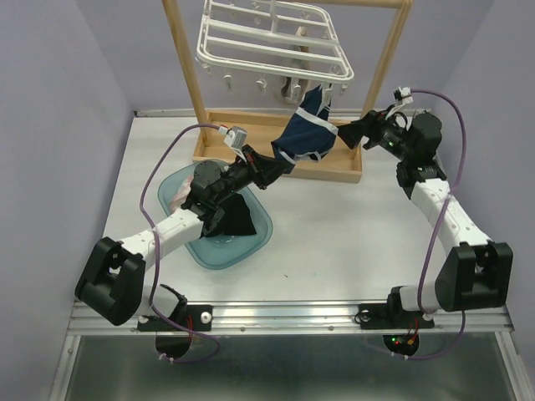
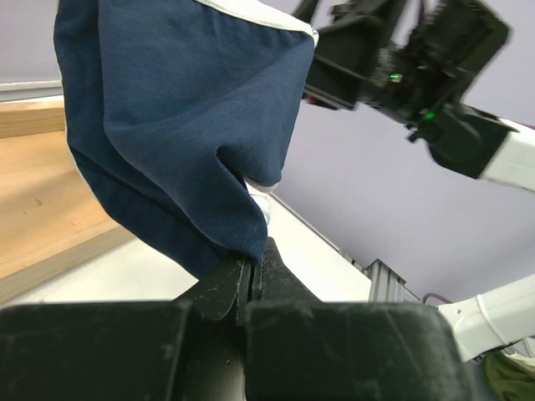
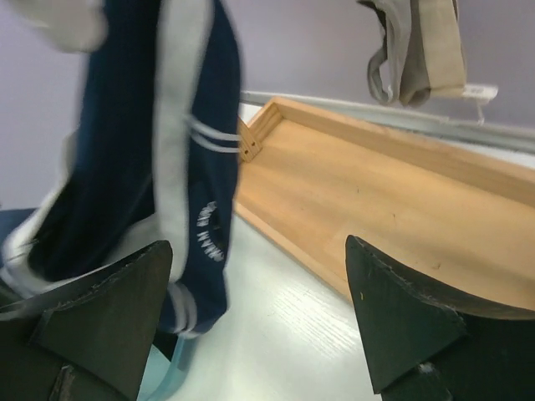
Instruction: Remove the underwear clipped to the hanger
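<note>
Navy blue underwear [image 1: 308,129] hangs from the near right edge of the white hanger [image 1: 267,42]. The left gripper [image 2: 251,271] is clamped on its lower hem. The right gripper [image 1: 343,134] stands just beside the garment, jaws spread wide and gripping nothing. Beige underwear [image 3: 418,50] hangs behind. Black underwear [image 1: 234,217] lies in the teal tray [image 1: 255,242].

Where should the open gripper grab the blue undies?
Probably the upper part of the blue underwear, just below where it hangs from the hanger, coming from the right. The left gripper pinches the bottom corner, and the right gripper sits open beside it.
</note>
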